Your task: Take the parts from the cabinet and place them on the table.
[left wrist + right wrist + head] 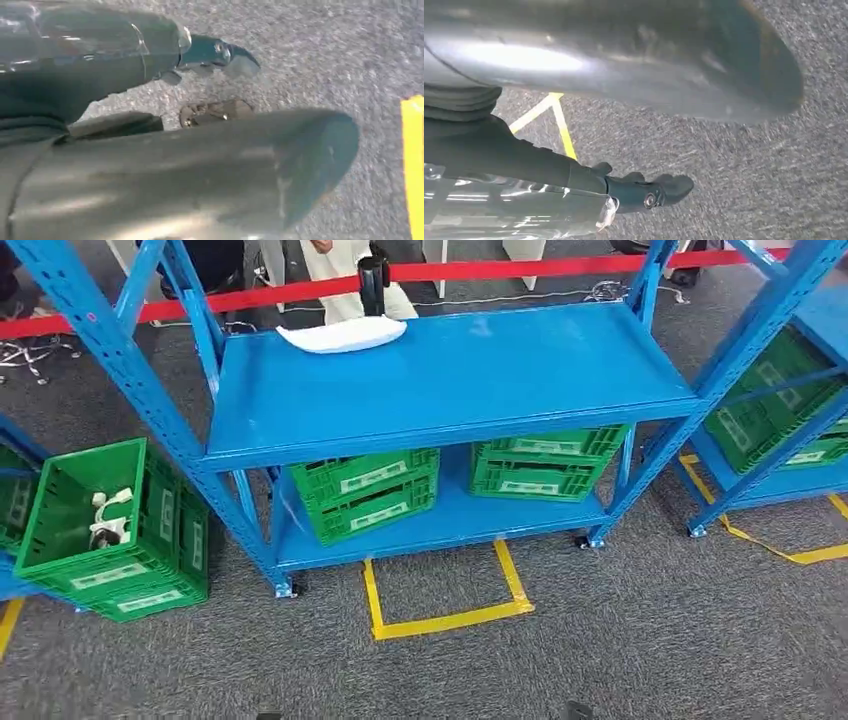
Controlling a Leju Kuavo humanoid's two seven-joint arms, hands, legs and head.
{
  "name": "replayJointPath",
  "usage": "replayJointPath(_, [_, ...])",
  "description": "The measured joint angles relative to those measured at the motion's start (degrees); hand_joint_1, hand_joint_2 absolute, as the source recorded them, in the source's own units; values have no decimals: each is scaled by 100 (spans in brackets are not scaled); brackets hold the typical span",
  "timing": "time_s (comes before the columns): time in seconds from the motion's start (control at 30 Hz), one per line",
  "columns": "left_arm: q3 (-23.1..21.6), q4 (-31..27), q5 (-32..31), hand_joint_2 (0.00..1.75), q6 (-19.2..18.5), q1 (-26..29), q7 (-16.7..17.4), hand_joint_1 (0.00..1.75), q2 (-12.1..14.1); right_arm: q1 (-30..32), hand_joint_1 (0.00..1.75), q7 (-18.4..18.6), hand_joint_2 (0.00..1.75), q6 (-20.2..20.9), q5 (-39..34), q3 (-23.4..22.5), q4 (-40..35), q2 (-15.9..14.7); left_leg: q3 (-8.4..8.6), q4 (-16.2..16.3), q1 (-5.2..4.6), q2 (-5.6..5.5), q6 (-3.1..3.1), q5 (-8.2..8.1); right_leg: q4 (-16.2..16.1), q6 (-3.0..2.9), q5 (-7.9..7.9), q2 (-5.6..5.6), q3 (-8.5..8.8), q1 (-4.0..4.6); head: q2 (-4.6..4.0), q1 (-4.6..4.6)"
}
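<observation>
Since both arms hang at the robot's sides, with the wrist views looking down at grey carpet, the task looks barely begun, if begun at all. The left hand (210,85) holds nothing: its thumb and darker fingers lie apart over the floor, loosely extended. The right hand (639,165) is likewise empty, its fingers apart with bare carpet between them.

Take the blue rack (440,390) in the head view as the landmark. On its top shelf, towards the back left, lies a white part (342,335), flat and long, just in front of a dark post (372,282) that stands behind the rack. On the lower shelf sit two stacks of green crates (365,490), side by side; what they hold cannot be told. Left of the rack, on the floor, an open crate (75,515) stands on top of another, and a second white part (108,520) rests inside it. Right of the rack, more crates (770,410) are stacked on another rack. Yellow tape (445,618) marks a bay on the carpet just in front of the rack.

No table is to be seen, so nothing appears delivered. By my reading everything is left: approach, reach, grasp a part, turn and set it down
</observation>
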Motion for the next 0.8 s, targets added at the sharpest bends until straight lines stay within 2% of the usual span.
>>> replayJointPath(0.13, [0,0,2,0,2,-1,0,0,-4,-3,0,-4,0,9,0,20,-2,7,-4,0,-39,-4,34,-21,-30,-1,3,-1,15,-32,0,37])
replayJointPath(0.17, [0,0,4,0,9,-2,0,0,-4,-1,0,-13,175,20,-2,31,-2,4,-3,0,-43,-4,42,-26,-39,0,4,-1,17,-36,0,37])
replayJointPath(0.3, [-2,0,-22,0,212,-5,46,0,-4,1,0,-20,175,55,-44,37,-2,0,-3,3,-54,-3,63,-38,-64,39,7,-2,27,-47,0,46])
replayJointPath(0.33, [-2,0,-22,175,262,-4,74,0,-6,1,0,-20,175,63,-46,37,0,0,-3,4,-61,-4,69,-42,-67,93,6,-2,27,-55,0,46])
replayJointPath(0.37, [-2,0,-22,175,282,-4,96,0,-9,1,0,-20,175,72,-44,37,0,0,-3,5,-68,-5,77,-44,-68,118,4,-2,27,-63,0,46])
replayJointPath(0.47, [-2,0,-22,175,319,-5,199,0,-13,1,0,-20,175,87,-44,42,-2,2,1,5,-74,-7,79,-45,-68,137,-5,-2,29,-68,0,33])
replayJointPath(0.63, [-2,0,26,175,317,-4,400,0,-13,1,0,7,175,85,-46,44,-2,2,11,4,-71,-9,79,-45,-65,142,-8,-3,32,-66,0,31])
replayJointPath(0.8, [-6,0,-33,175,343,-6,713,0,-13,0,0,276,175,-2,-15,70,0,0,19,3,-65,-11,79,-45,-61,142,-10,-3,37,-61,0,31])
